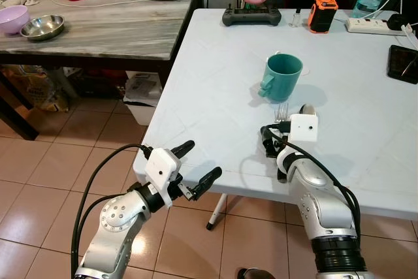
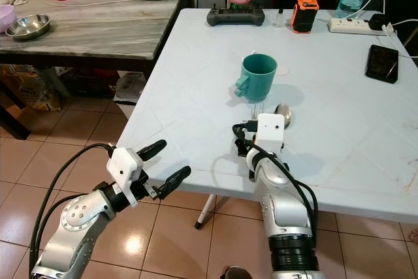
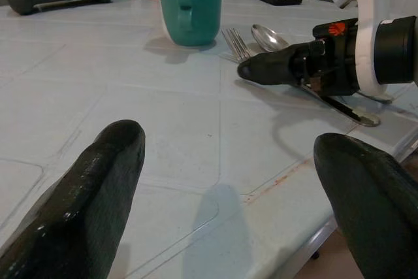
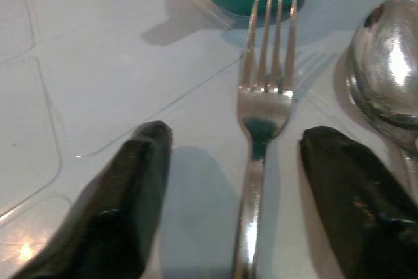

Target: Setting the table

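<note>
Now, left to right across the white table (image 1: 215,76):

Left gripper (image 1: 191,166): hangs off the table's near-left edge, fingers spread wide, holding nothing.

Cup (image 1: 283,76): teal, upright, handle turned toward seven o'clock; rigid, moderately light, probably ceramic or plastic, so chipping is a risk if knocked.

Fork (image 4: 261,115): flat on the table at six o'clock from the cup, tines nearly touching its base. Thin, stiff, smooth metal; it lies low and will likely slip. Best gripped across the narrow neck or handle.

Right gripper (image 4: 238,181): low over the table, fingers parted wide to either side of the fork's neck, not closed.

Spoon (image 4: 385,63): just beside the fork at three o'clock, equally slick.
</note>
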Robot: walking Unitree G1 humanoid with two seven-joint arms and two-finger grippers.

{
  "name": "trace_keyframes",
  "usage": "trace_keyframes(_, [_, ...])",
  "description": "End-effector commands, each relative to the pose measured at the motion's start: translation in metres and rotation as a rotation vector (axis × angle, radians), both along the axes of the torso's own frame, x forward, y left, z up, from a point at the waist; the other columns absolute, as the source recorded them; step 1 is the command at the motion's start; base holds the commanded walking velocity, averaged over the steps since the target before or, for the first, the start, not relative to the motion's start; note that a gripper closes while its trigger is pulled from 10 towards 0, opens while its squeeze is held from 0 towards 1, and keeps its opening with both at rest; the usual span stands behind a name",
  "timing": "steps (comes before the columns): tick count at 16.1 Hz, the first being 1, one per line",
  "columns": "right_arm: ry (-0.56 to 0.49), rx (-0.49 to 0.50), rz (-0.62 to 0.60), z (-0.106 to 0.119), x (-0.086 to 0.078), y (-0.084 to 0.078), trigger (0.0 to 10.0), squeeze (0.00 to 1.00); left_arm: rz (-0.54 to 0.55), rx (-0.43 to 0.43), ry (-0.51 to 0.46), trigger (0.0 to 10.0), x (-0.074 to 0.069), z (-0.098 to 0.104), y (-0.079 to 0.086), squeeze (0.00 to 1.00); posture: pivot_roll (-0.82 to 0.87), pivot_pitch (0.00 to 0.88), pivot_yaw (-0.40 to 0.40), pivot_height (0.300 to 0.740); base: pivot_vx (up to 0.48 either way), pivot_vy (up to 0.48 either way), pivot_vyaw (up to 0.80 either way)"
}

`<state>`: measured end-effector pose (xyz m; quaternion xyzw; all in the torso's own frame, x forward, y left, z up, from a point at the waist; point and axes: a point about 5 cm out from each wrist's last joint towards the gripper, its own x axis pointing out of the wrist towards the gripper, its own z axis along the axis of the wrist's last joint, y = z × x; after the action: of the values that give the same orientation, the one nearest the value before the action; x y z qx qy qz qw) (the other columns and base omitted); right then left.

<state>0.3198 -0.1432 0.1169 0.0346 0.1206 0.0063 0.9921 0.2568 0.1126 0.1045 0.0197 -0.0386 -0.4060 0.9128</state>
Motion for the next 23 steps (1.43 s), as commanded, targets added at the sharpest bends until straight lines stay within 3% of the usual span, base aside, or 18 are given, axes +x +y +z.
trace_keyframes(1, [0.171, 0.008, 0.001, -0.032, -0.011, 0.0, 0.0, 0.0, -0.019, 0.01, -0.004, 10.0, -0.002, 0.002, 0.0, 0.0, -0.25, 0.13, 0.064, 0.74, 0.0, 0.0, 0.0])
trace_keyframes(8, [0.255, -0.01, -0.019, -0.045, -0.011, -0.014, 0.0, 0.0, -0.035, 0.012, 0.0, 10.0, -0.003, 0.003, -0.003, 0.0, -0.25, 0.133, 0.062, 0.74, 0.0, 0.0, 0.0])
trace_keyframes(15, [0.271, 0.004, -0.023, -0.049, -0.015, -0.013, 0.0, 0.0, -0.053, 0.012, 0.004, 10.0, -0.003, 0.004, -0.005, 0.0, -0.26, 0.133, 0.065, 0.74, 0.0, 0.0, 0.0])
trace_keyframes(20, [0.235, 0.046, -0.047, -0.044, -0.012, -0.013, 0.0, 0.0, -0.022, 0.019, 0.003, 10.0, -0.001, 0.003, -0.004, 0.0, -0.25, 0.132, 0.064, 0.74, 0.0, 0.0, 0.0])
trace_keyframes(23, [0.146, 0.085, -0.121, -0.032, -0.009, -0.019, 0.0, 0.0, 0.076, 0.041, -0.002, 10.0, 0.006, 0.001, 0.001, 0.0, -0.25, 0.127, 0.061, 0.74, 0.0, 0.0, 0.0])
